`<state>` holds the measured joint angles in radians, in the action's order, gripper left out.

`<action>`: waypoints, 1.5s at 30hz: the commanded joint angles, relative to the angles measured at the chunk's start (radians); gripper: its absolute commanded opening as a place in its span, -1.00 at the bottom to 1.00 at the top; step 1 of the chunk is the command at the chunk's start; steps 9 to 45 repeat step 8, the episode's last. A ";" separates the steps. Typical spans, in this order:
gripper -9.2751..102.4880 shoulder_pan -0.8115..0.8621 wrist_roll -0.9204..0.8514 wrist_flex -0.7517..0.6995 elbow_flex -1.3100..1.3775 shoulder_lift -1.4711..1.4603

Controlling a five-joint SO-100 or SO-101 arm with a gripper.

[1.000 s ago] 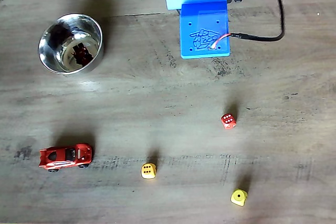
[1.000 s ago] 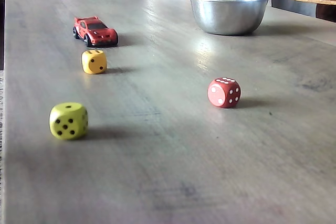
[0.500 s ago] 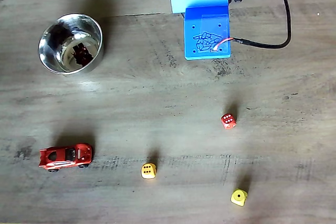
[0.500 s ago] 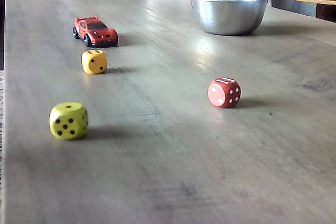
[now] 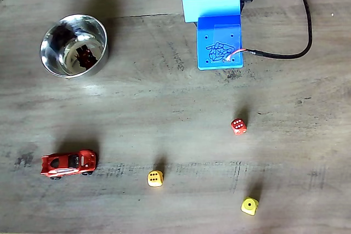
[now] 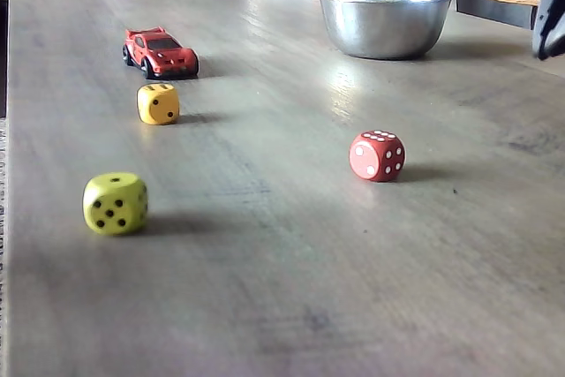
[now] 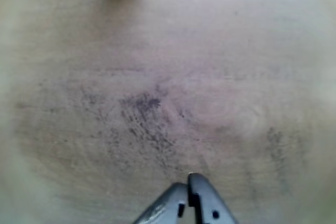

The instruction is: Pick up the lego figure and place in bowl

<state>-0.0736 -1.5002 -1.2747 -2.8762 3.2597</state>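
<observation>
A small dark and red lego figure [image 5: 85,57] is seen lying inside the shiny steel bowl [image 5: 50,63] at the upper left of a fixed view looking down on the table; in the low side-on fixed view the bowl [image 6: 385,28] stands at the upper right of centre, and its rim hides whatever is inside. The arm's blue housing [image 5: 219,41] is placed at the top of the downward-looking frame, right of centre and well apart from the bowl, with a black cable [image 5: 300,36] curving off to its right. In the wrist view the gripper [image 7: 188,192] is shown at the bottom edge with its grey fingertips [image 7: 202,198] drawn together and nothing between them, above bare, dark-smudged wood; the picture is blurred, so a hairline gap cannot be ruled out. A dark part, possibly of the arm, is caught at the right edge of the side-on view.

On the grey wooden table [image 5: 164,108], a red toy car [image 5: 68,164] is parked at the lower left of the downward-looking frame. A pale yellow die [image 5: 155,178] sits lower centre, a red die [image 5: 238,126] with white dots right of centre, and a lime-yellow die [image 5: 249,206] at the lower right. All four are well apart from one another and from the bowl. In the side-on view the car [image 6: 160,51] is seen at the upper left, the pale yellow die [image 6: 158,103] just in front of it, the lime-yellow die [image 6: 115,203] nearest the camera at the left, and the red die [image 6: 377,155] near mid-frame.
</observation>
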 commanded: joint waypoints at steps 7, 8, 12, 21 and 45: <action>-0.85 -0.008 -0.006 0.003 -0.061 0.026; -0.85 -0.008 -0.006 0.003 -0.072 0.037; -0.85 -0.008 -0.006 0.003 -0.072 0.037; -0.85 -0.008 -0.006 0.003 -0.072 0.037; -0.85 -0.008 -0.006 0.003 -0.072 0.037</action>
